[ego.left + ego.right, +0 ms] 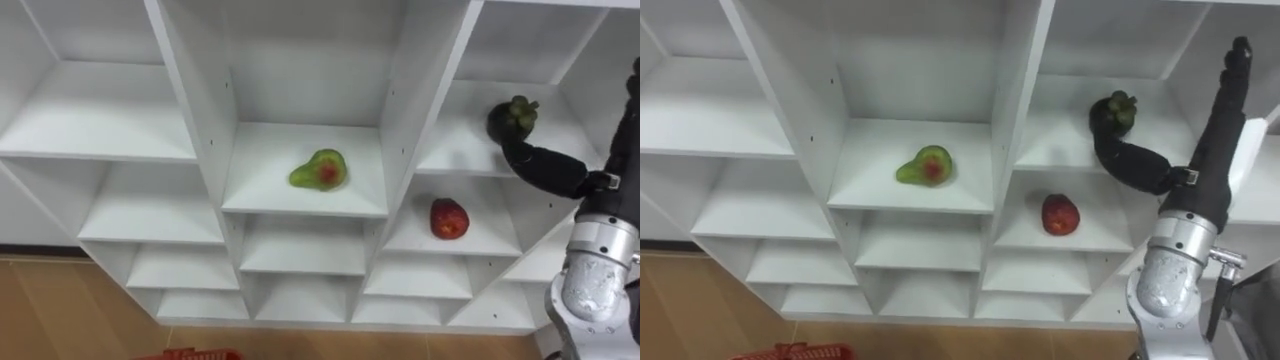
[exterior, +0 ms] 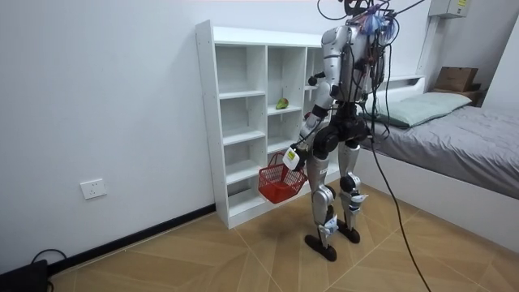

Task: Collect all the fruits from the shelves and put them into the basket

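Basket, L hand (at closet)

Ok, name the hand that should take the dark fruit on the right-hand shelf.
Right. The right hand is up at the dark fruit, thumb beside it; the left hand hangs low, carrying the red basket.

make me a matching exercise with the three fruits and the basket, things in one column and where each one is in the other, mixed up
Things
1. green fruit
2. red fruit
3. dark fruit
4. red basket

Places
a. right column of the closet, by the right hand
b. hanging from the left hand
c. shelf in the middle column
d. right column, one shelf below the right hand

Pairs: 1-c, 2-d, 3-a, 4-b
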{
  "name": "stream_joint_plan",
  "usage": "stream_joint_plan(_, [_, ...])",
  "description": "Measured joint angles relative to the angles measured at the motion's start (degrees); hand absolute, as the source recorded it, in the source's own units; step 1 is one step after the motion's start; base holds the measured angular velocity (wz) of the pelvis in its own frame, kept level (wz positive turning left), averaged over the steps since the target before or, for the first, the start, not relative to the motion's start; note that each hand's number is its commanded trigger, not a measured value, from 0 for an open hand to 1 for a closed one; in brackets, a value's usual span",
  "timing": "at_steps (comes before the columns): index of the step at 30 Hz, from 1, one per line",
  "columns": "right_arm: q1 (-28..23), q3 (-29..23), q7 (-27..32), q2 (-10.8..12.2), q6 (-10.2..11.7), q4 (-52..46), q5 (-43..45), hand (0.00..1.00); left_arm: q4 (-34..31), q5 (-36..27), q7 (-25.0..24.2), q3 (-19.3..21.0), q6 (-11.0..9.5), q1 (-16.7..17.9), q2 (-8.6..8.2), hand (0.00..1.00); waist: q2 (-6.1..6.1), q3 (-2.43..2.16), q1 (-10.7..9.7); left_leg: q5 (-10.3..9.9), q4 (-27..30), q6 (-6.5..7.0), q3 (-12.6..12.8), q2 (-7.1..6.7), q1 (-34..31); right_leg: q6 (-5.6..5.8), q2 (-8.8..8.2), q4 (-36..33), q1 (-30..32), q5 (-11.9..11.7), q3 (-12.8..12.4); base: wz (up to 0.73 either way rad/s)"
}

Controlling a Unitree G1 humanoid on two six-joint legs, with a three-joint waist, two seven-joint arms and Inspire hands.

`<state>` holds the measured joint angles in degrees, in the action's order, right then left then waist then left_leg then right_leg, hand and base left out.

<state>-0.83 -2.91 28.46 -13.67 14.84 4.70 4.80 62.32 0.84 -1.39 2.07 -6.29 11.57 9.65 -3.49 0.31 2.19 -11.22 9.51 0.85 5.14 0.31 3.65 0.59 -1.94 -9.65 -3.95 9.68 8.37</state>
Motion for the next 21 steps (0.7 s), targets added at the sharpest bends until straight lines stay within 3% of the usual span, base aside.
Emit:
stream_joint_plan(8, [2.07,0.21,-4.28,-0.01,-0.79,1.72,0.15,0.0,-0.08,-0.01,0.4,-0.01,0.0,0.23,-0.02,1.0,-0.06,0.0,-0.05,0.01,0.02,-0.02,-0.79,0.02,-0.21,0.0,-0.06,-0.01,-0.2,0.0,1.17,0.06])
stream_joint_plan(21, [2.97,0.09,-6.1,-0.01,-2.44,1.75,1.61,0.0,-0.1,0.34,0.52,0.14,0.85,0.46,-0.01,1.0,-0.24,0.02,-0.18,0.08,0.17,-0.09,-1.6,-0.04,-1.04,0.0,-0.1,0.02,-0.01,0.0,1.95,0.02])
